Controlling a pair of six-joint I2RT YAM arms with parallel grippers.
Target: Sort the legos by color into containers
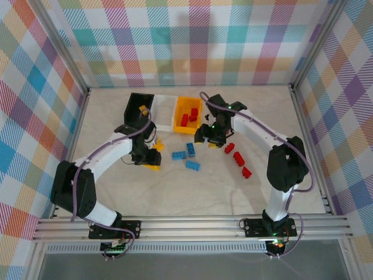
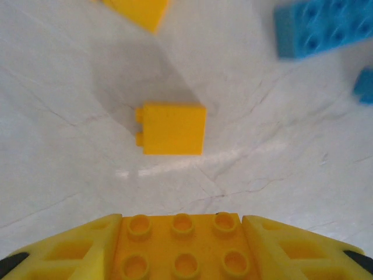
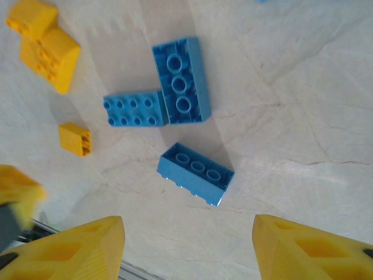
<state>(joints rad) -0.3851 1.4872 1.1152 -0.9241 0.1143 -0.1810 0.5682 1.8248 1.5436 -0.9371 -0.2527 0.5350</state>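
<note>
A yellow lego (image 2: pixel 183 245) sits studs-up between the yellow fingers (image 2: pixel 70 254) of my left gripper (image 1: pixel 150 158), which is shut on it just above the table. Beyond it lie a small yellow lego (image 2: pixel 171 129) and another yellow one (image 2: pixel 140 9). My right gripper (image 3: pixel 189 248) is open and empty above the table, with three blue legos (image 3: pixel 195 174) (image 3: pixel 180 79) (image 3: pixel 134 109) ahead of it. In the top view it hovers (image 1: pixel 210 135) next to the yellow-orange bin (image 1: pixel 179 107). That bin holds red legos (image 1: pixel 189 116). The black bin (image 1: pixel 133 105) holds one yellow lego (image 1: pixel 143 109).
The white bin (image 1: pixel 164 114) stands between the black and yellow-orange ones. Three red legos (image 1: pixel 238 158) lie loose to the right of the blue ones (image 1: pixel 186 156). More yellow legos (image 3: pixel 49 55) lie left of the blue group. Plaid walls enclose the table.
</note>
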